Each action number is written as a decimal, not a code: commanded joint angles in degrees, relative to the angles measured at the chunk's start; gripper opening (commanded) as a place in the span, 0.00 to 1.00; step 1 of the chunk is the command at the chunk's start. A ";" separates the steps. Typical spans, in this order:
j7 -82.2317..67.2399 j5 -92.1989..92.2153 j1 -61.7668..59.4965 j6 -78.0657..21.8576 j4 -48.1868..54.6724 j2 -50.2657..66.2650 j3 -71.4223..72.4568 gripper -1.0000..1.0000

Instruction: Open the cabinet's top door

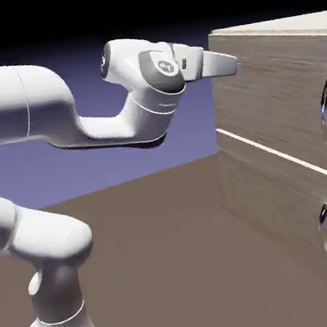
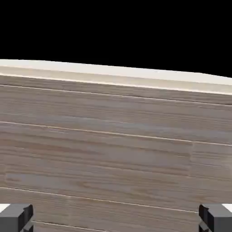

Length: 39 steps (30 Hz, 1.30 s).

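Note:
The cabinet [image 1: 286,178] stands at the exterior view's right, light-brown wood grain with a pale cream top. Its top door [image 1: 273,92] is shut and carries a long curved silver handle [image 1: 326,107] near the right edge. My gripper [image 1: 230,63] is level with the door's upper part, close to the cabinet's upper left corner and well left of the handle. In the hand view the gripper [image 2: 116,219] is open, its grey fingertips [image 2: 16,217] far apart with nothing between them. Wood grain [image 2: 116,154] fills that view under the cream top edge [image 2: 116,74]; the handle is out of it.
Below a light seam [image 1: 282,155] lies the lower panel [image 1: 283,215] with a small dark handle [image 1: 324,215]. The brown table [image 1: 157,255] stretches between the robot's base and the cabinet. The arm's elbow and forearm [image 1: 110,126] run across the upper left.

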 commanded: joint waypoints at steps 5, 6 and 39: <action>8.27 -12.46 5.42 -0.46 3.19 -2.13 -5.81 0.50; 9.92 -14.95 6.50 -0.55 3.83 -2.55 -6.97 0.50; 48.95 -73.27 39.99 -3.71 25.74 -10.84 -38.33 0.00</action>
